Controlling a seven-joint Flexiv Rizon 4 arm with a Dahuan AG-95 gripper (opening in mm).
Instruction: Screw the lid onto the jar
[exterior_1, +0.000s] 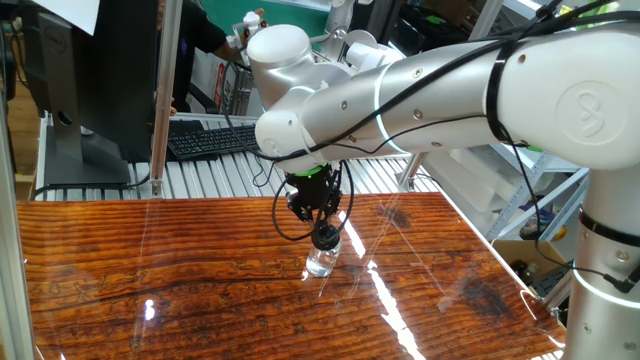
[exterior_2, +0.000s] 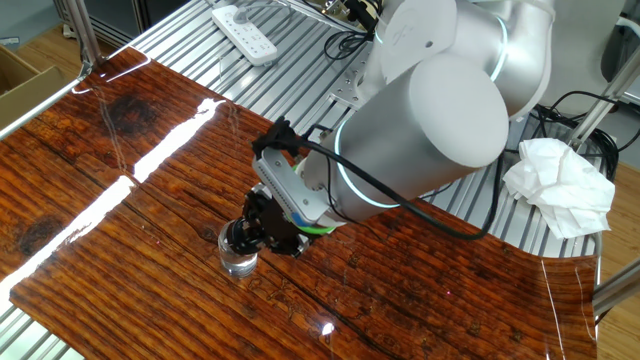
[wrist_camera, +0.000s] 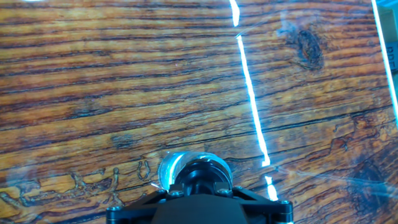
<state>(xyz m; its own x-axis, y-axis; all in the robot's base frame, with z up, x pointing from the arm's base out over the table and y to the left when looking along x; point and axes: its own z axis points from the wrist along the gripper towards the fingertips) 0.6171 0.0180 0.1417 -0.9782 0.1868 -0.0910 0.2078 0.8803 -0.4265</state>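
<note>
Closest to the lens in the hand view, we saw our black gripper (wrist_camera: 200, 186) filling the bottom edge of the picture, with the dark round lid (wrist_camera: 199, 176) caught between its fingers and sitting right on top of the jar (wrist_camera: 171, 169), whose clear rim showed as a bright crescent to one side of the lid. We judged the fingers clenched on the lid. From one fixed view, the jar (exterior_1: 320, 263) stood upright on the glossy wooden table (exterior_1: 150, 250), roughly in the middle of the board and well apart from every edge, with the gripper (exterior_1: 325, 238) pointing down onto it at a slant. From the other fixed view, the same little jar (exterior_2: 240, 262) sat just under the gripper (exterior_2: 244, 236), the lid (exterior_2: 238, 238) dark against the clear glass below. We could not tell how far the lid was threaded on. Beyond the far edge of the table, a keyboard (exterior_1: 215, 140) lay on the metal bench, and a crumpled white cloth (exterior_2: 560, 185) lay off another side.
</note>
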